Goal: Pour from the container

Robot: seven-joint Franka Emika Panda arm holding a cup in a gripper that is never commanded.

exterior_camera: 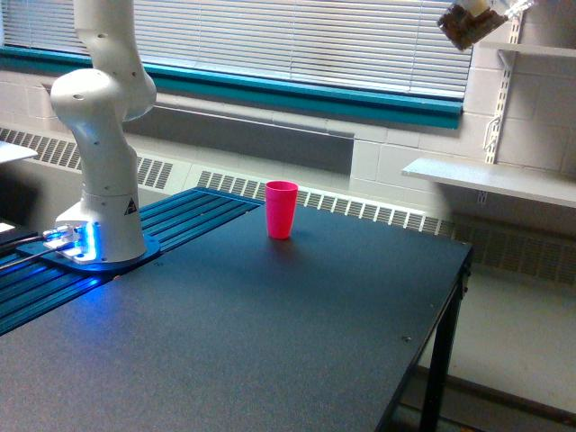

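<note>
The container, a small clear cup with brown contents, hangs tilted at the top right of the exterior view, in front of the window blinds. Only a pale sliver of my gripper shows at the frame's top edge beside it, shut on the container; the rest of the hand is cut off. An opaque pink cup stands upright on the dark table, far below the container and well toward the exterior view's left of it.
The arm's white base sits on a blue-lit mount at the exterior view's left, beside a blue slatted panel. The table's edge drops off at the right. A white wall shelf juts out beyond it.
</note>
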